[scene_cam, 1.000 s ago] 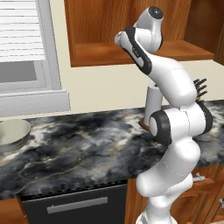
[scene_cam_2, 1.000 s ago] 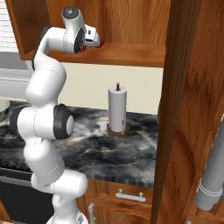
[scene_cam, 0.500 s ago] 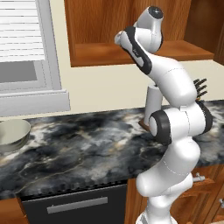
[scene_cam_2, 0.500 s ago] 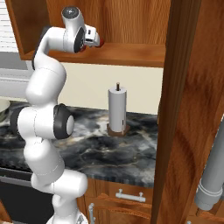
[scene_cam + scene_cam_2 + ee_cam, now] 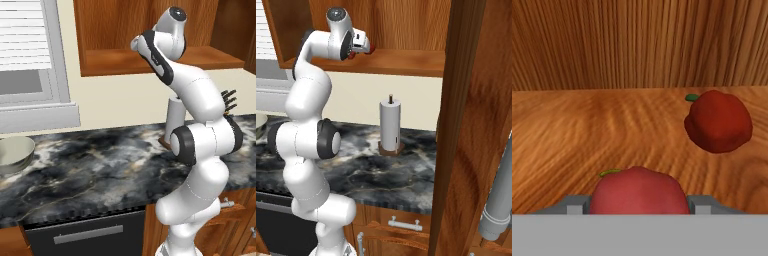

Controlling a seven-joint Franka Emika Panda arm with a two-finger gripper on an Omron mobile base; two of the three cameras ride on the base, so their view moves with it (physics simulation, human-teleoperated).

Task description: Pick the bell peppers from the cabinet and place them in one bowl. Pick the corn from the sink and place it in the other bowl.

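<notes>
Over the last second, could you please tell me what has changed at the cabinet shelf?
The tool has been closing around the nearer bell pepper, which sits between its fingers on the cabinet shelf. The arm has hardly moved. The farther bell pepper, paper towel roll and pale bowl stayed put.

Cabinet (image 5: 637, 45): warm reddish-brown wood, strong streaked grain, satin finish; shelf board under the gripper (image 5: 639, 206) shows wavy grain, smooth.
Near pepper (image 5: 639, 192), between the fingertips: red skin, smooth, soft sheen, small green stem.
Far pepper (image 5: 718, 121), ahead and right of the gripper: darker red, lumpy, dull gloss.
Counter (image 5: 95, 170), well below the gripper: dark marbled stone, polished.
Bowl (image 5: 14, 154), on the counter: pale grey-beige, slightly shiny.
Paper roll (image 5: 390, 120): matt white, on a wooden base.
</notes>
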